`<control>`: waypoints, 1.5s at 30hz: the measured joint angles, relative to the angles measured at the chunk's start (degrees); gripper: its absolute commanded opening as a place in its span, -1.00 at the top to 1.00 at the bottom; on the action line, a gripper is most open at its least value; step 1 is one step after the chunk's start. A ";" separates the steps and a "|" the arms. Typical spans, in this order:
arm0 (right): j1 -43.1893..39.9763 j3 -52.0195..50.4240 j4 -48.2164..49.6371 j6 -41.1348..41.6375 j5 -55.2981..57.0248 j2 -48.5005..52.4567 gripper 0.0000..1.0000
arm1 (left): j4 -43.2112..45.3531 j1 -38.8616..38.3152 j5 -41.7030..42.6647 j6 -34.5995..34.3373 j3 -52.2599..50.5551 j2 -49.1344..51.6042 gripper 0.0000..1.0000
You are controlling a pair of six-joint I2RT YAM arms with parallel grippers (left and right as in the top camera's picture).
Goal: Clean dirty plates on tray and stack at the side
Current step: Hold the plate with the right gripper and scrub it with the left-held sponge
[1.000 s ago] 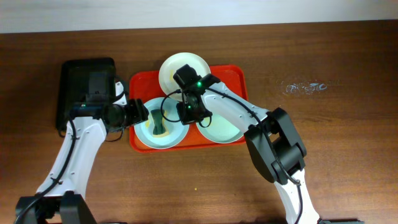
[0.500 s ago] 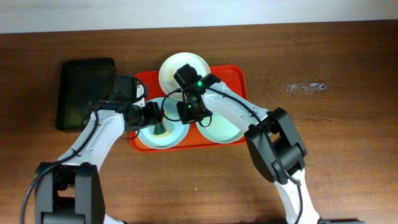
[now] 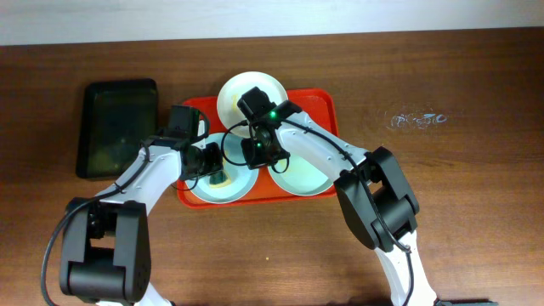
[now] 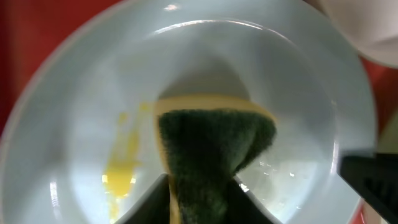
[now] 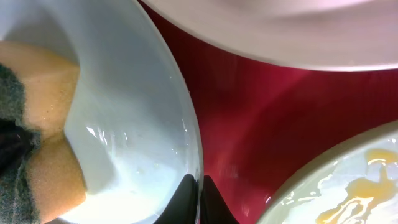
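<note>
Three plates lie on the orange-red tray (image 3: 321, 104): a cream-white one (image 3: 231, 95) at the back, a mint-blue one (image 3: 217, 189) at front left and a mint-blue one (image 3: 306, 178) at front right. My left gripper (image 3: 214, 167) is shut on a green and yellow sponge (image 4: 214, 140) pressed into the front-left plate (image 4: 74, 118), beside a yellow smear (image 4: 121, 171). My right gripper (image 5: 198, 202) is shut on that plate's rim (image 5: 189, 124). The front-right plate (image 5: 348, 186) shows yellow smears too.
A black rectangular tray (image 3: 115, 126) lies on the wooden table left of the orange-red tray. A faint white scuff (image 3: 416, 120) marks the table at the right.
My left arm has swung from beside the black tray rightward over the front-left plate, coming down to the sponge already in the plate. The right arm has stayed still.
</note>
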 measured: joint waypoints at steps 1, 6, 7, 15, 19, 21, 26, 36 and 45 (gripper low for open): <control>0.00 0.00 0.02 0.00 0.00 0.00 0.92 | -0.02 0.00 -0.85 -0.42 0.00 0.00 1.00; 0.00 0.00 0.20 0.00 0.00 0.00 0.92 | -2.73 0.00 -7.72 -0.24 0.35 0.00 1.00; 0.00 0.00 0.20 -0.02 0.00 0.00 0.92 | -3.87 0.00 -9.27 -0.24 0.70 0.00 1.00; 0.00 0.00 0.33 0.00 0.02 0.00 0.92 | -10.49 0.17 -8.26 -0.24 9.57 0.09 1.00; 0.00 0.00 0.68 0.00 0.02 0.00 0.92 | -8.37 -0.79 -3.78 -0.26 9.57 2.38 1.00; 0.00 0.00 0.66 0.00 0.02 0.00 0.92 | -7.50 -1.18 -3.34 -0.26 9.57 5.79 1.00; 0.00 0.00 0.87 -0.02 0.02 0.02 0.92 | -10.29 -0.96 -9.18 -0.26 10.56 7.45 1.00; 0.02 0.00 1.05 0.00 -0.39 0.02 0.92 | -19.61 0.24 -20.74 -0.24 16.65 6.99 1.00; 0.02 0.00 1.07 0.00 -0.35 0.02 0.92 | -10.34 0.37 -2.64 -0.26 10.47 6.43 1.00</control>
